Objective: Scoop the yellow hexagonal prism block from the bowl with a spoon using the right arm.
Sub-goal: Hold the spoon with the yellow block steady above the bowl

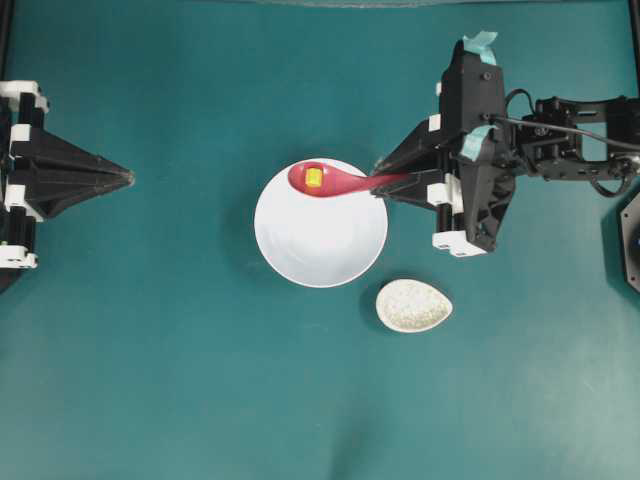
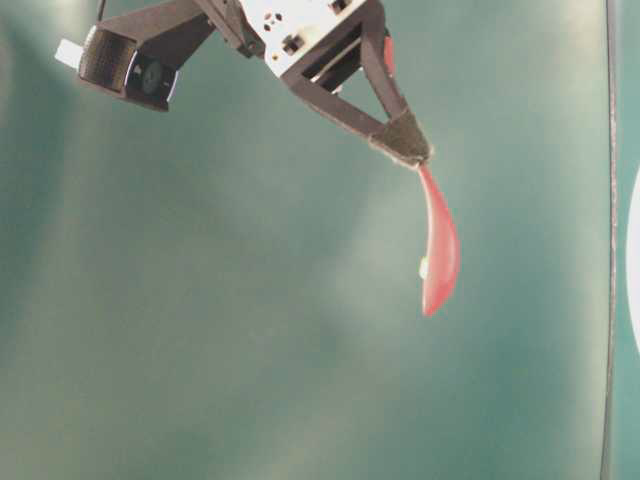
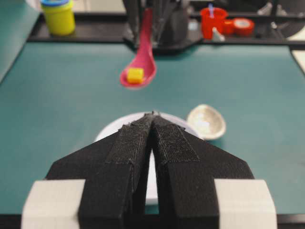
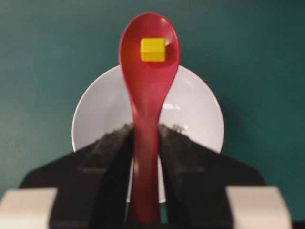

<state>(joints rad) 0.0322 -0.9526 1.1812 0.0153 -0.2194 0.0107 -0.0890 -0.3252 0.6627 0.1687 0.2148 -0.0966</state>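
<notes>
My right gripper [image 1: 378, 182] is shut on the handle of the pink-red spoon [image 1: 330, 181], which it holds tilted down toward its scoop above the far rim of the white bowl [image 1: 320, 240]. The yellow block [image 1: 314, 178] lies in the spoon's scoop. In the right wrist view the spoon [image 4: 147, 90] runs straight out between the fingers, with the block [image 4: 153, 49] near its tip and the bowl [image 4: 195, 114] below. The left wrist view shows the spoon [image 3: 140, 67] raised over the table, carrying the block [image 3: 135, 75]. My left gripper [image 1: 130, 178] rests shut at the left edge, empty.
A speckled egg-shaped spoon rest [image 1: 413, 305] lies just right of and nearer than the bowl. In the left wrist view a yellow tub [image 3: 58, 15] and a red cup [image 3: 213, 21] stand beyond the far table edge. Teal mat covers the table.
</notes>
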